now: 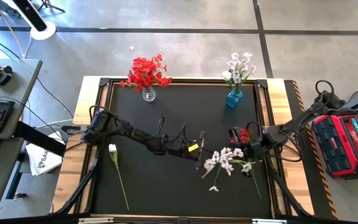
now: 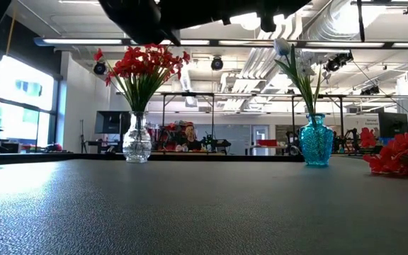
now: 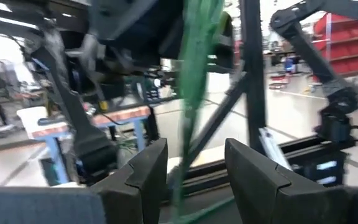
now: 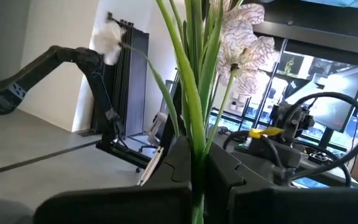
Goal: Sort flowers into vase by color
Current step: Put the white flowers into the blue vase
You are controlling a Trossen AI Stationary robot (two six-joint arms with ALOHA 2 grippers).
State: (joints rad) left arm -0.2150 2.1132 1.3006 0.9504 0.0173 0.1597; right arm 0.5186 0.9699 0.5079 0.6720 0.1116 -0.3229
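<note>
Green stems sit pinched in the closed right claw, white sprays above.
Lift them straight toward the blue vase; left claw, part-open around one of the same stems, waits nearby.

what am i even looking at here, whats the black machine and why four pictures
It is a robot with two dark arms at a table; each ends in a two-finger gripper. One picture looks down from above, one looks level across the tabletop, and two come from cameras on the arms' wrists.

At the back stand a clear vase of red flowers and a blue vase of white ones. A single white flower lies on the left, a red spray on the right.

The right gripper is shut on the green stems of a white spray. The left gripper is open in the middle of the table, a green stem between its fingers.
</note>
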